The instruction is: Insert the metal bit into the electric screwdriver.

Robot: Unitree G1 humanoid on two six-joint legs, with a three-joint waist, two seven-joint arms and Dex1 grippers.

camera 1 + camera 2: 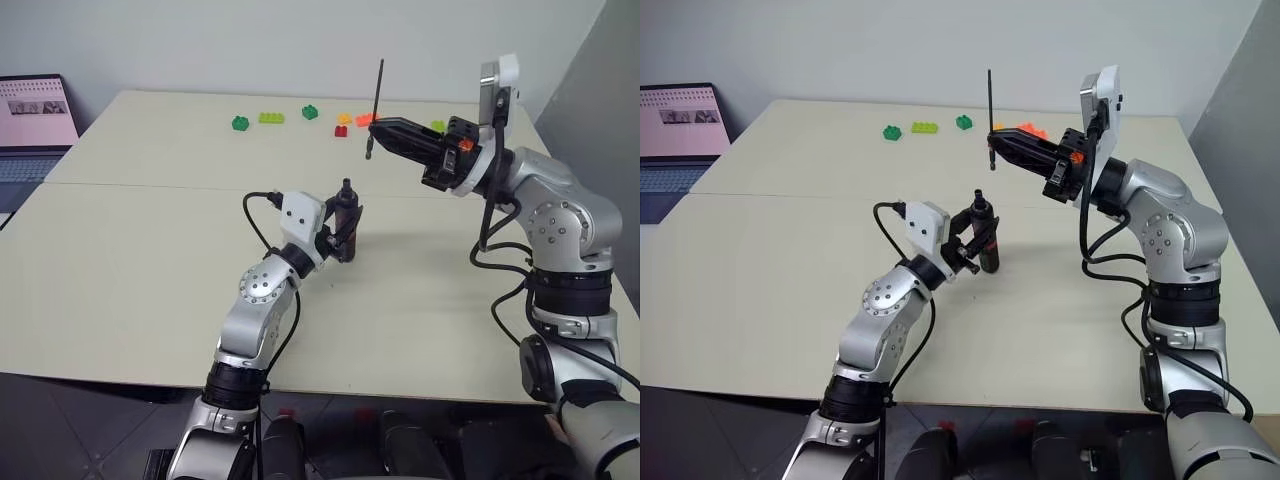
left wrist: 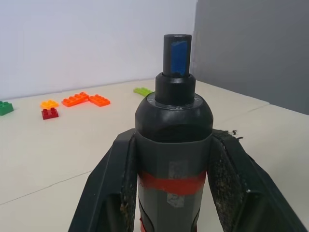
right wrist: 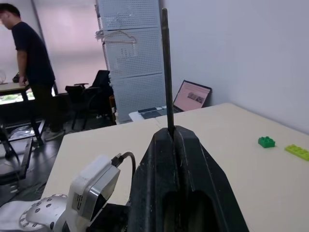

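- My left gripper (image 1: 345, 222) is nearest to me, its two fingers clamped on the body of the electric screwdriver (image 1: 346, 215), which I hold upright above the table (image 1: 130, 250). The left wrist view shows the pads (image 2: 221, 169) pressed against both sides of the barrel, just above the red band, with the small bluish tip pointing straight up.
- The socket at that tip is the target, and it opens toward 12 o'clock, so the long axis of the screwdriver runs 6 to 12.
- Farther out, at about 1 o'clock from the screwdriver tip and higher, my right gripper (image 1: 380, 128) has its fingers pressed together on the metal bit (image 1: 377, 105), pinching it low down.
- The bit also stands nearly upright, most of its length rising above the fingers and a short end hanging below.
- The two axes are roughly parallel but well apart. I judge the bit's lower end must come toward 7 o'clock, over the tip, then descend along that line.
- Beyond both, coloured bricks (image 1: 271, 118) lie scattered near the far edge, clear of the work.
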